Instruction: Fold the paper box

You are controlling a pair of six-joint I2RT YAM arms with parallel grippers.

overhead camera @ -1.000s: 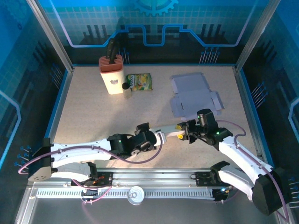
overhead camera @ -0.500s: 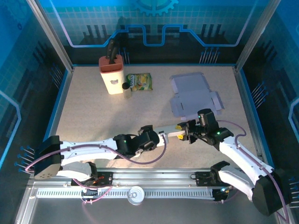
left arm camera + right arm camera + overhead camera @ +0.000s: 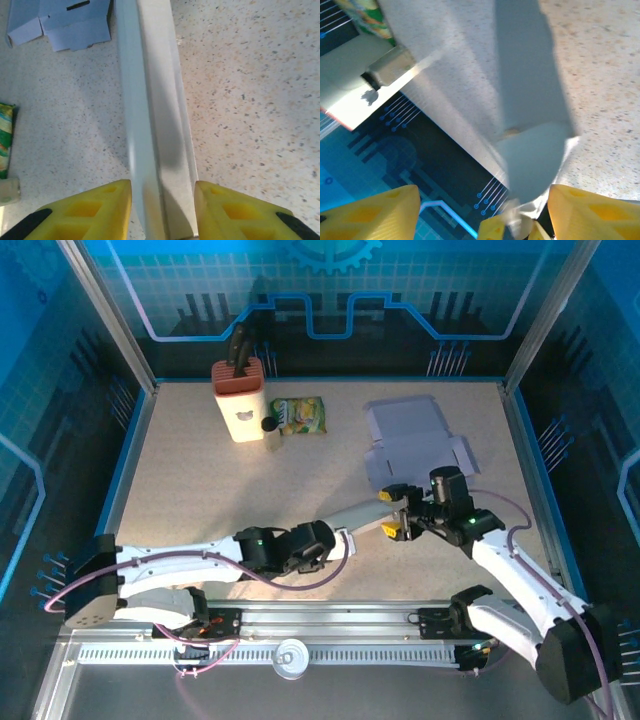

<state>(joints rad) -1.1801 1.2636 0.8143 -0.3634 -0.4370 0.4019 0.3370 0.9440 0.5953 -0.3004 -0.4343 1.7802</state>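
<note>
Left gripper (image 3: 161,186) has its two yellow fingers (image 3: 102,202) closed in on one long pale strip (image 3: 150,100) of folded card, one finger against each edge, and it carries the near end clear of the table (image 3: 200,490). From above, that gripper (image 3: 338,534) sits a little left of the middle near the front, and the strip (image 3: 362,512) runs up and to the right from it.

Right gripper (image 3: 392,514) meets the strip's far end with its jaws spread wide, one yellow tip on either side. In its own camera the gripper (image 3: 482,196) shows fingers (image 3: 375,212) far apart at the bottom corners, with the blurred grey end of the strip (image 3: 530,90) between them; whether it touches either finger I cannot tell.

Just behind the right gripper lies one box (image 3: 415,440), flat and unfolded on the table right of centre, flaps spread out. The left wrist camera catches it (image 3: 65,22) at the top left corner, beside the strip.

Further back on the left stand three more things: one white holder (image 3: 240,405) with a reddish top and a black handle poking out, one small dark-capped bottle (image 3: 268,427) just beside it, and one green packet (image 3: 298,415) lying flat next to that.

Two arms in all, both reaching inward toward the middle.
</note>
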